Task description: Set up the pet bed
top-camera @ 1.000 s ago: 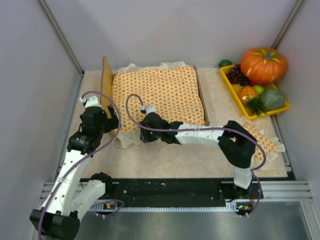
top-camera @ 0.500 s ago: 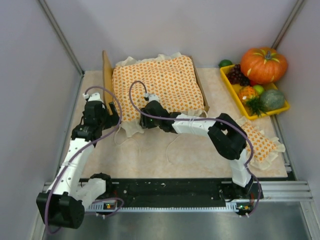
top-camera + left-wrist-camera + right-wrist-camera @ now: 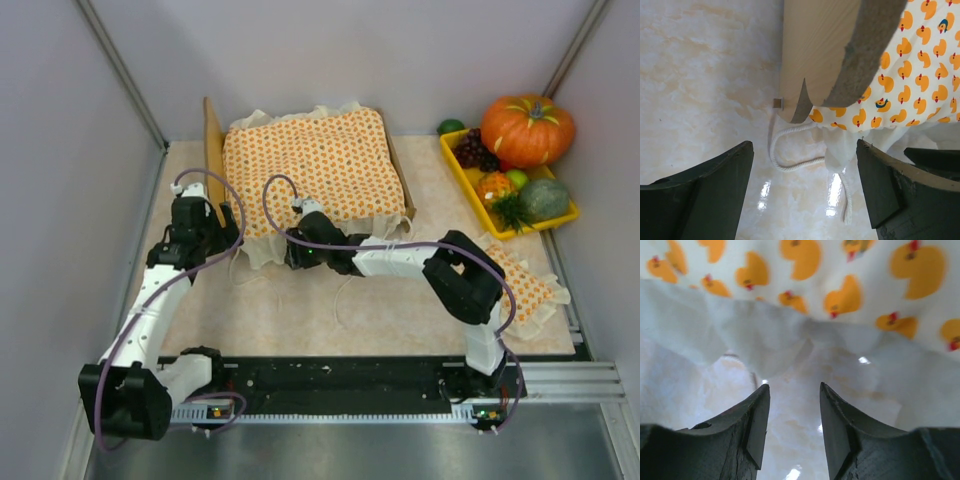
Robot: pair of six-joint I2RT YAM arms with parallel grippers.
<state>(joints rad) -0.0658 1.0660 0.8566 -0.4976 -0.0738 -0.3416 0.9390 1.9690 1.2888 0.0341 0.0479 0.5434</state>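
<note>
Top external view, left gripper (image 3: pixel 805 147) released beside pet bed (image 3: pixel 212 140) corner, right gripper (image 3: pixel 793 387) parted, empty, at bedspread (image 3: pixel 310 170) edge.

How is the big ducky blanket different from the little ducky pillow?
The blanket is much bigger than the pillow. The blanket is spread over the pet bed; the pillow lies on the table, off to the right. Both have an orange print and pale ruffled edges.
</note>
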